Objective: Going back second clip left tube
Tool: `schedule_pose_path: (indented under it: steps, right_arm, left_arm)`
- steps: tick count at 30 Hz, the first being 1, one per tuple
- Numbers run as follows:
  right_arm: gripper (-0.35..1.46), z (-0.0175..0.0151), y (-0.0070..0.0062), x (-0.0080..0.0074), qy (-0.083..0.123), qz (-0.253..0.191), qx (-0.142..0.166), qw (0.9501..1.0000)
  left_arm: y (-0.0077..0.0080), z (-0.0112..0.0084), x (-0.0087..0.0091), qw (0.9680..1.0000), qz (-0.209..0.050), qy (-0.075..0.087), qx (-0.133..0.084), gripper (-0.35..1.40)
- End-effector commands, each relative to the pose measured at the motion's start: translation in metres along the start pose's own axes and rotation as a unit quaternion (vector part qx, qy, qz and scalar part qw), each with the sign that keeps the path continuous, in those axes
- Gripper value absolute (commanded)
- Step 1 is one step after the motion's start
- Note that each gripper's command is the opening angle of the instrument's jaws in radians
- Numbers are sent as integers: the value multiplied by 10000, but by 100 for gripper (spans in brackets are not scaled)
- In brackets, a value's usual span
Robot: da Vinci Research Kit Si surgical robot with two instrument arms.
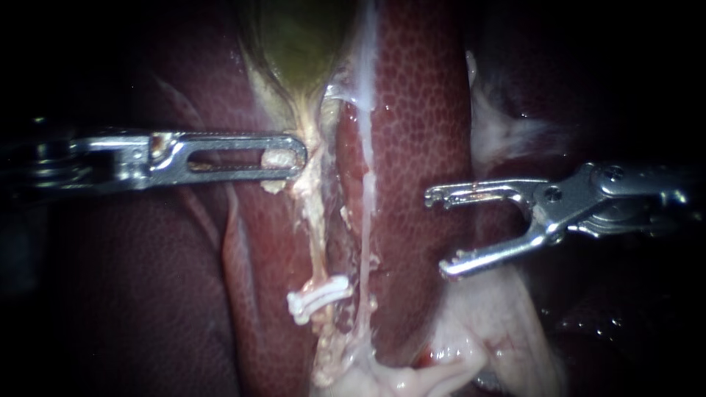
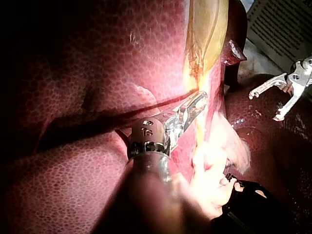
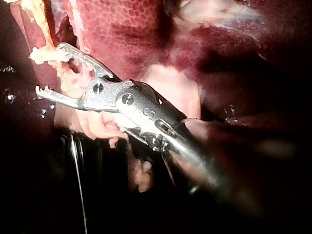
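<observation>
A: How is the left side held?
B: The left instrument [image 1: 293,156] is clamped on pale tissue [image 1: 307,187] just below the gallbladder [image 1: 301,37]. That pull should be held even, so the left tube [image 1: 318,242] is not slackened.
A: And the clip?
B: One white clip [image 1: 318,295] is seen across the left tube, low down; a second cannot be made out. The right tube [image 1: 365,220] runs just beside it and should not be brushed.
A: The right side?
B: The right instrument [image 1: 439,232] is spread wide and empty, over the liver [image 1: 419,110], well apart from the clip. A straight withdrawal along its shaft is judged safest, with the tips kept off the liver.
</observation>
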Motion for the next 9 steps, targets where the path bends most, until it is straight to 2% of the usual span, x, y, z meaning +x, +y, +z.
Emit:
schedule_pose_path:
  steps: [1,9]
  right_arm:
    - [60,0,0,0,1,0,-1,10000]
    - [60,0,0,0,1,0,0,10000]
  left_arm:
    - [0,0,0,10000,0,0,5,-35]
    - [0,-1,-1,10000,-2,4,8,-35]
